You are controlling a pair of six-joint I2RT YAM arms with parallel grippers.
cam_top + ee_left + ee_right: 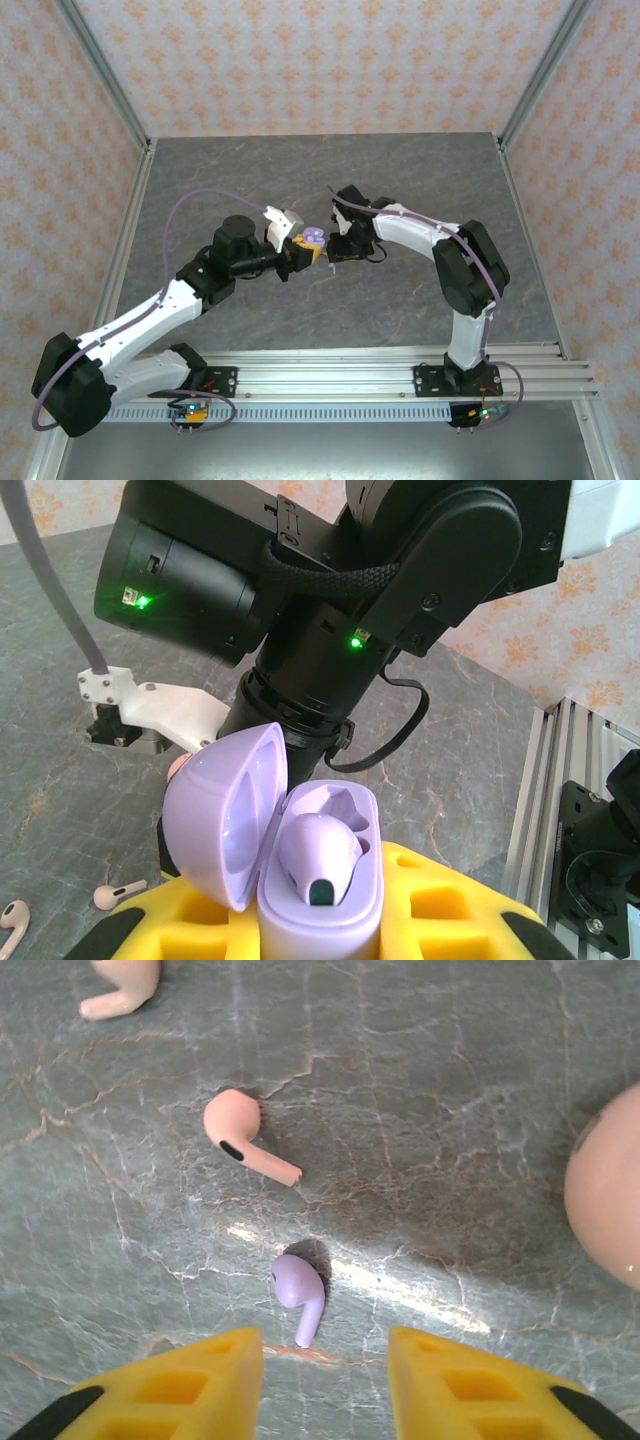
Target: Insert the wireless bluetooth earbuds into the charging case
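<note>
Inside the open lilac charging case (320,925), one seated lilac earbud (318,855) rests in its socket, with the lid tipped back to the left. The yellow-padded left jaws are clamped on the case's base. On the worktop (450,1080), a loose lilac earbud (298,1285) lies just at the gap between the right jaws, which stand apart and hold nothing. Beyond it lies a near pink earbud (240,1132), then a far pink earbud (120,985). A pink round case (610,1190) sits at the right edge.
</note>
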